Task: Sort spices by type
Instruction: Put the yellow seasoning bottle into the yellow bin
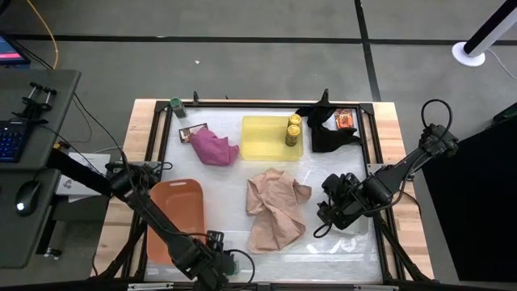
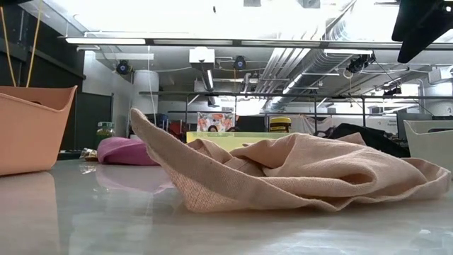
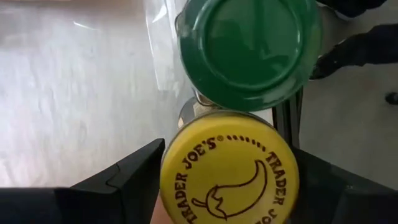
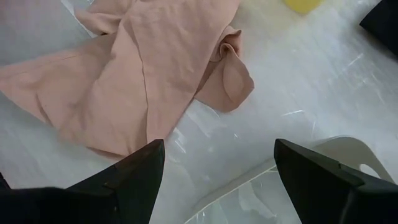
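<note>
At the table's near left edge: left gripper (image 1: 214, 260), open around a jar with a yellow lid (image 3: 227, 174); its dark fingers (image 3: 127, 180) sit on either side of the jar. A jar with a green lid (image 3: 249, 50) stands just beyond, touching or nearly touching the yellow-lidded one.

Left side of table: orange tray (image 1: 174, 214), lying flat beside the left arm.

Far left corner: second green-lidded jar (image 1: 175, 104), upright, alone by the table frame.

Far left of centre: brown packet (image 1: 192, 132), flat, touching the edge of a crumpled pink cloth (image 1: 214, 148).

Far centre: yellow tray (image 1: 266, 137), holding two yellow-lidded jars (image 1: 293, 129) side by side against its right wall.

Centre: tan cloth (image 1: 276, 206), rumpled and spread on the table top.

Far right: black cloth (image 1: 331, 133), bunched; an orange-red packet (image 1: 346, 120) lies at its right edge, partly against it.

Near right: right gripper (image 4: 217, 149), released, jaws spread wide and holding nothing, hanging above bare table just beside the tan cloth. A pale tray (image 4: 348, 152) lies close to it on the right.
</note>
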Controlling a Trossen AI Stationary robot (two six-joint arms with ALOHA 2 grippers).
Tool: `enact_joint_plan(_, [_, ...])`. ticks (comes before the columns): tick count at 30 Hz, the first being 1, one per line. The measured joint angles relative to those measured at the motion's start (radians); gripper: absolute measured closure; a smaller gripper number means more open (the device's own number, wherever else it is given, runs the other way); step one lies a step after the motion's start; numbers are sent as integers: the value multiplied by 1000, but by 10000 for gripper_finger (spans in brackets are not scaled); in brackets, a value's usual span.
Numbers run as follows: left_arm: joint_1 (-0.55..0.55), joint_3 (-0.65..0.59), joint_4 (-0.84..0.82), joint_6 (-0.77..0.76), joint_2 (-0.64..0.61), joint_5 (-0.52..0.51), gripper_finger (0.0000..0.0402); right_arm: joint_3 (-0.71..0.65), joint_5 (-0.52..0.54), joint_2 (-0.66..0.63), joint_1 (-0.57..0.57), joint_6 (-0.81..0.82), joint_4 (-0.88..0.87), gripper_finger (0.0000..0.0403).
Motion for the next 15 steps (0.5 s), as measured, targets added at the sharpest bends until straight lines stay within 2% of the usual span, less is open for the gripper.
enact_joint_plan(6, [11, 0, 1, -3, 0, -12, 135, 0, 0, 0, 0, 0, 0, 105])
enact_joint_plan(8, [15, 0, 1, -2, 0, -1, 151, 0, 0, 0, 0, -1, 0, 105])
enact_joint_plan(12, [28, 0, -3, 0, -8, 60, 207, 0, 0, 0, 0, -3, -8, 105])
enact_joint_plan(15, [42, 0, -47, -11, -31, 91, 208, 0, 0, 0, 0, -3, -10, 105])
